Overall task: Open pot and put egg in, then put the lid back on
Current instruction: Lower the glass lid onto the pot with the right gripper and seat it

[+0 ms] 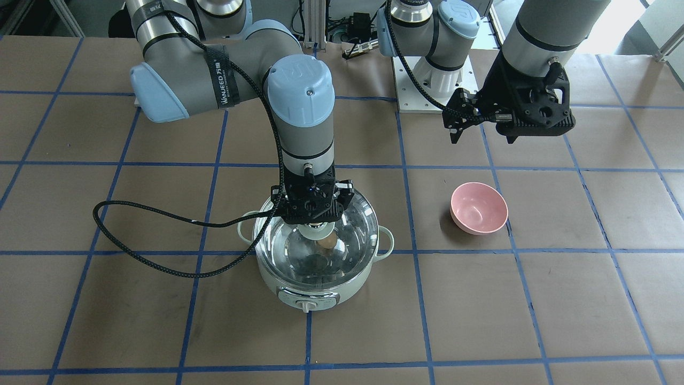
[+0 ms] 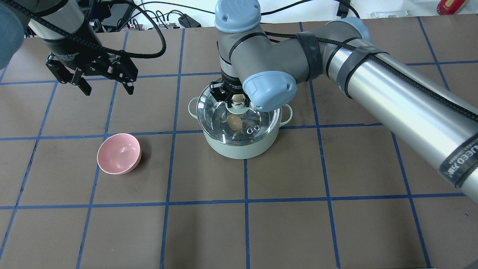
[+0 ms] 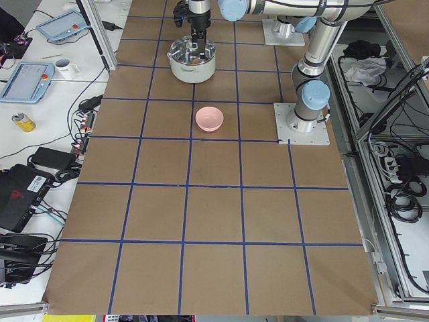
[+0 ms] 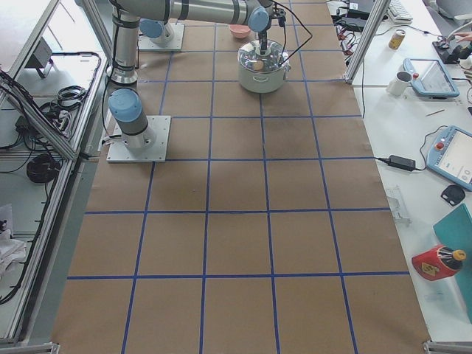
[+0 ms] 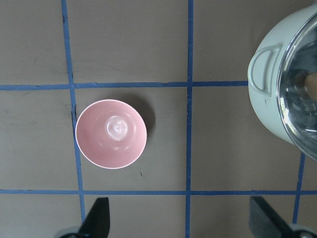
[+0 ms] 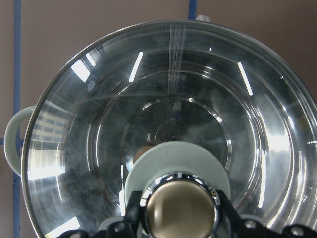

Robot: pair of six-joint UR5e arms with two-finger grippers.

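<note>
The mint-green pot (image 1: 315,291) stands mid-table with the glass lid (image 1: 350,235) over its rim. Through the glass the tan egg (image 2: 234,121) lies on the steel bottom. My right gripper (image 6: 181,218) points straight down over the pot, its fingers (image 6: 132,218) tight against the lid's beige knob (image 6: 181,210). It also shows in the overhead view (image 2: 233,98). My left gripper (image 2: 106,87) hangs open and empty above the table, behind the pink bowl. In the left wrist view the pot (image 5: 265,99) sits at the right edge.
A pink bowl (image 2: 118,154) stands empty on the brown paper left of the pot; it also shows in the left wrist view (image 5: 111,134). A black cable (image 1: 139,251) loops down from the right arm beside the pot.
</note>
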